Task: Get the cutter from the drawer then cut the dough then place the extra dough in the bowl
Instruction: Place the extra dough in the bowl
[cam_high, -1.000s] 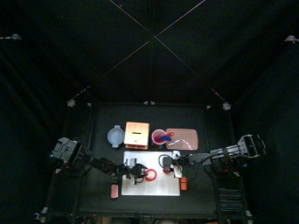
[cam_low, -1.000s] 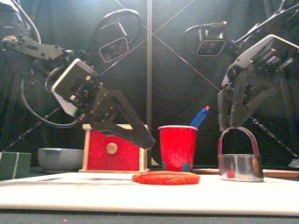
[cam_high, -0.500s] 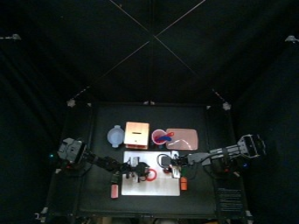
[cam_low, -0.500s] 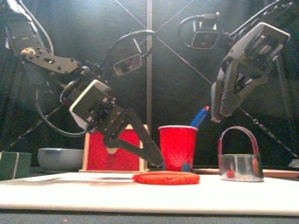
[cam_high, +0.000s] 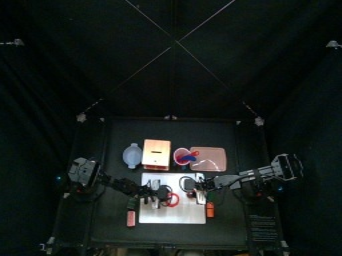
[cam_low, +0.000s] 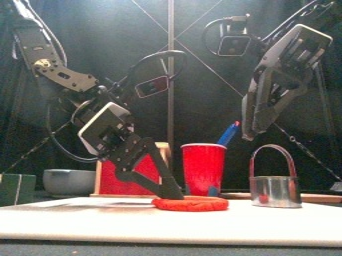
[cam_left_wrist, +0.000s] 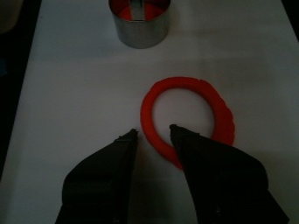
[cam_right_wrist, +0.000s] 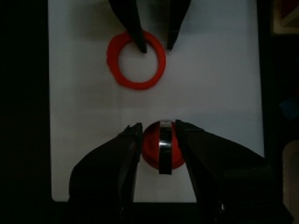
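Observation:
A red dough ring (cam_left_wrist: 187, 118) lies flat on the white cutting board (cam_left_wrist: 70, 79). My left gripper (cam_left_wrist: 155, 136) is down at the ring, open, its jaws either side of the ring's near rim; its tips (cam_low: 174, 192) touch the dough (cam_low: 190, 204). The round metal cutter (cam_low: 274, 182) stands upright on the board to the right, its wire handle up. A red dough disc shows inside the cutter (cam_right_wrist: 159, 146). My right gripper (cam_low: 254, 122) hangs open above the cutter, clear of the handle.
Behind the board stand a red cup (cam_low: 203, 168) with a blue knife, the wooden box with its red drawer front (cam_low: 127, 170) and the blue-grey bowl (cam_low: 67, 180) at the left. The pink tray (cam_high: 217, 160) lies at the back right.
My left gripper has come down and forward until its jaws reach the dough ring. My right gripper rose a little off the cutter, then held still.

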